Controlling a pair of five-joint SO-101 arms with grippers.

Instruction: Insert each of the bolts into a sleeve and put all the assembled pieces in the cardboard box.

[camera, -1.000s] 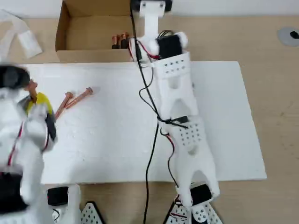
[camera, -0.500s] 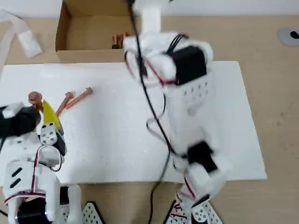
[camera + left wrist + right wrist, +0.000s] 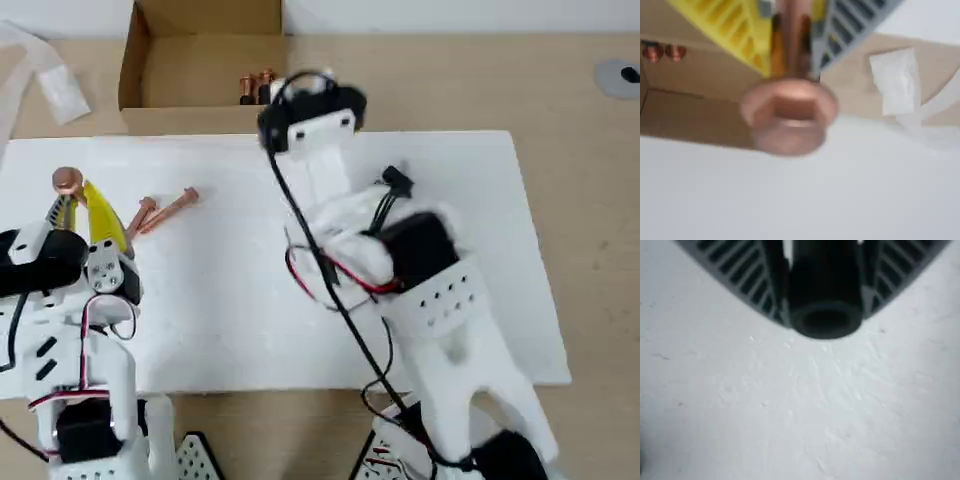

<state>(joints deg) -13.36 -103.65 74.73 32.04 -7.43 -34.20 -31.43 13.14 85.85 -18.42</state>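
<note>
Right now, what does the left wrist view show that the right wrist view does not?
Left wrist view: the left gripper holding a copper-coloured metal bolt with its head pointing away from the fingers, the brown cardboard box with two copper-coloured heads inside, and a clear plastic bag. Right wrist view: the right gripper holding a black tubular sleeve. Shared: the white foam board.

Cardboard box (image 3: 135, 60) behind board (image 3: 230, 300); two bolts (image 3: 170, 208) on board's left; pieces (image 3: 255, 87) inside box.
</note>
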